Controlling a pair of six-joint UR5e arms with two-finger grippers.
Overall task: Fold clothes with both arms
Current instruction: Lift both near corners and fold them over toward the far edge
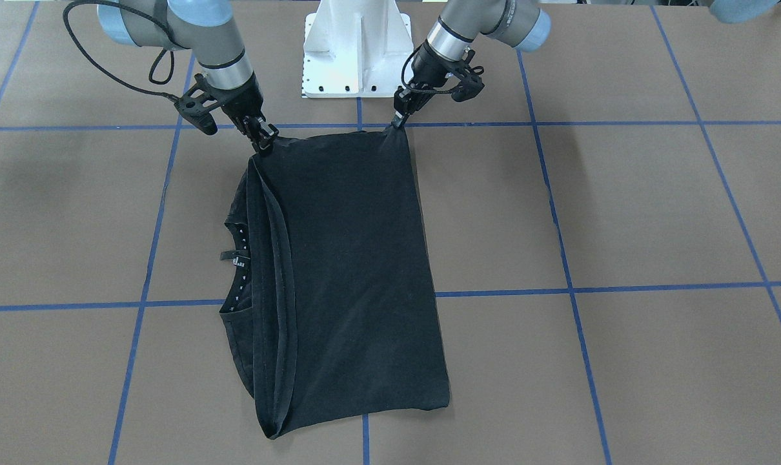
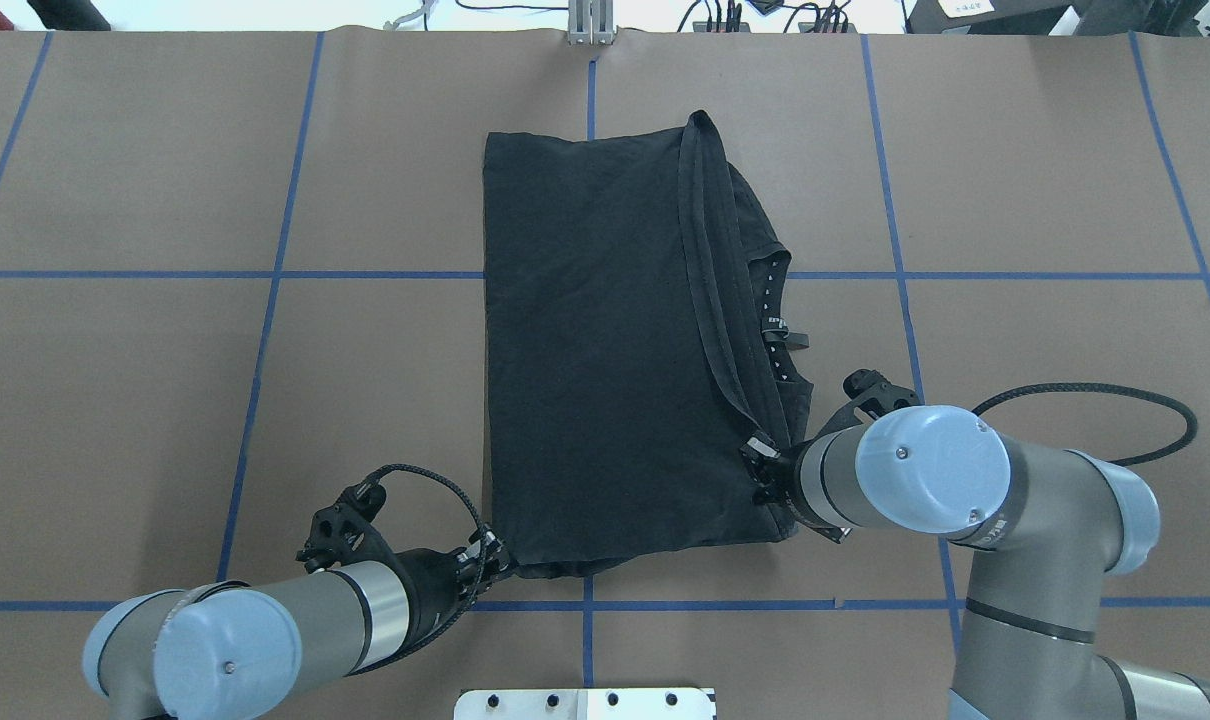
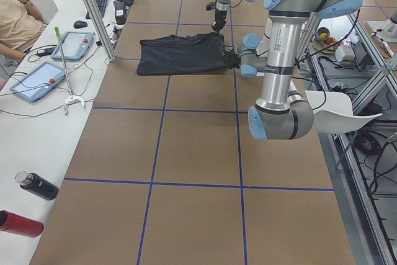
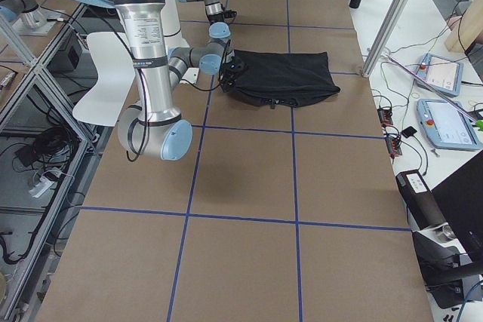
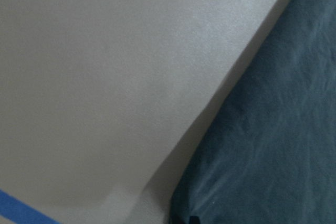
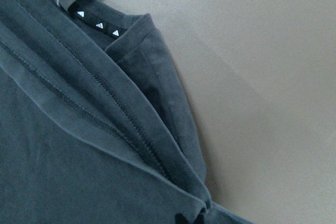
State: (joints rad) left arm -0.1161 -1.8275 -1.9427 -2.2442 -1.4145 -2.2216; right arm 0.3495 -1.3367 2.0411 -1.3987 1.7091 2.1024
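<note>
Black short-sleeved T-shirt [image 2: 605,350] lies half-folded on brown table [image 2: 165,400]. Left black gripper [image 2: 493,562] clamps its 7 o'clock corner, right black gripper [image 2: 765,470] its 4 o'clock corner — likely tensioning that edge for folding

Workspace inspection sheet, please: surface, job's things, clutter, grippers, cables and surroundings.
Surface: brown table with a blue tape grid.
Job's things: black T-shirt, folded over, collar toward the robot's right.
Clutter: nothing seen.
Grippers: left gripper and right gripper are each shut on a robot-side corner of the T-shirt.
Cables: black cable loops off the right arm.
Surroundings: white pedestal base; side bench with tablet, black bottle, red bottle; seated person.
</note>
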